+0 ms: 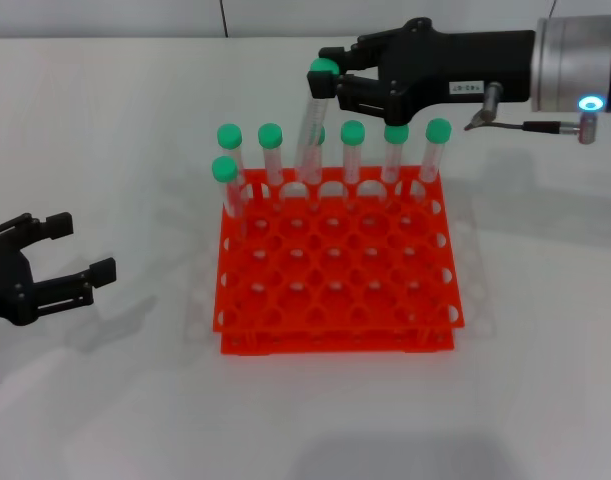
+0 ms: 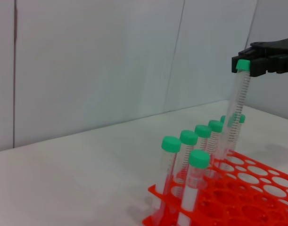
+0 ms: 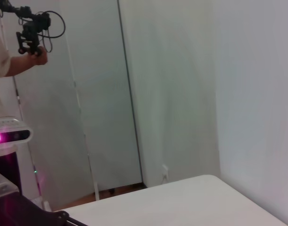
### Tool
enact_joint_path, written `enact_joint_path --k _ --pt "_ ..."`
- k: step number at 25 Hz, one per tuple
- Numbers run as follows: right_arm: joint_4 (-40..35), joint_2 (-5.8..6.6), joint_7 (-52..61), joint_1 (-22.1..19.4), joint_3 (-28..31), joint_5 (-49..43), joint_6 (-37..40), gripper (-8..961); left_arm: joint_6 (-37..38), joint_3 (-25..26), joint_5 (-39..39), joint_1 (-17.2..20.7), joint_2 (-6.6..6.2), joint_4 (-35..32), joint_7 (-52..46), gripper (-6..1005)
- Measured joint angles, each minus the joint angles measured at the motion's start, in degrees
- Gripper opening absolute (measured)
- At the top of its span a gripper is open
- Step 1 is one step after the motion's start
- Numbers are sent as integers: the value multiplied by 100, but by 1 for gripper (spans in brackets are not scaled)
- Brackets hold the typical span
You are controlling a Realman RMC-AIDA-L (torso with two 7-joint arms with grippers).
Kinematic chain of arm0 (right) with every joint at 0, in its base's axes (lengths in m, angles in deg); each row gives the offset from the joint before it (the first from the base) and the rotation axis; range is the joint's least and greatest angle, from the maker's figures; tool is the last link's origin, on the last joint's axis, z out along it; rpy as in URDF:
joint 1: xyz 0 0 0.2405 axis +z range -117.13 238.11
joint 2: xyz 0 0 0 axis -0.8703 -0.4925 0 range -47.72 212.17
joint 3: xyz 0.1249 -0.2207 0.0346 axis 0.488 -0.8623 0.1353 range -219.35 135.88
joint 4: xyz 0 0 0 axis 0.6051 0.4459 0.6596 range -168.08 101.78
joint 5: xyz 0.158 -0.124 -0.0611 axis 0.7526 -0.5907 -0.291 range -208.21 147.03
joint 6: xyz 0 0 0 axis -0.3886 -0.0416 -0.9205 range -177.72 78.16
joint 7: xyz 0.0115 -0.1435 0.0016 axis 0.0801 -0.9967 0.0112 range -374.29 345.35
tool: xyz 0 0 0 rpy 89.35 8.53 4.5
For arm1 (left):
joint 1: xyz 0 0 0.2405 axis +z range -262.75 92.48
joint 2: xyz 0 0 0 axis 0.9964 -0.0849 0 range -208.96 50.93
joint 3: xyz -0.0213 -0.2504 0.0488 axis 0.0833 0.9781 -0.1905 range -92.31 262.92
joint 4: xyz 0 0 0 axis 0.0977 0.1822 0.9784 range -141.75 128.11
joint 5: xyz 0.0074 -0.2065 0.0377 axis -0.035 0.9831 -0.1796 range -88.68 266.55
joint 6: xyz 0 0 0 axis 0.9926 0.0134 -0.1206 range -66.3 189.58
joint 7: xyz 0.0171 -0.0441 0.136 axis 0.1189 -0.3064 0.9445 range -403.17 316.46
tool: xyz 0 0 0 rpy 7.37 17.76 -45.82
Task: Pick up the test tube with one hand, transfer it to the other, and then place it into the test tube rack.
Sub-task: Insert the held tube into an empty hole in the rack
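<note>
The orange test tube rack [image 1: 335,290] stands mid-table; it also shows in the left wrist view [image 2: 257,193]. My right gripper [image 1: 330,82], black with a white label, is shut on the green cap of a clear test tube [image 1: 310,140]. The tube hangs slightly tilted, its lower end at a hole in the rack's back row. The left wrist view shows this tube [image 2: 237,108] under the right gripper [image 2: 251,66]. My left gripper [image 1: 82,248], black and unlabelled, is open and empty, low at the left, apart from the rack.
Several identical green-capped tubes [image 1: 352,150] stand in the rack's back rows, close on both sides of the held tube; they also show in the left wrist view [image 2: 188,150]. A person holding a camera rig [image 3: 30,33] stands beyond the white table [image 3: 191,202].
</note>
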Motion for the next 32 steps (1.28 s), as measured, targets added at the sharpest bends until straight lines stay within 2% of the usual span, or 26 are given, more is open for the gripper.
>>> enact_joint_path --k 10,32 --pt "-74 -35 139 145 -674 40 -381 363 -134 -19 0 -36 0 44 0 893" --pt "-50 -74 110 164 -1248 84 -1176 382 -170 -32 -163 -89 7 101 28 893"
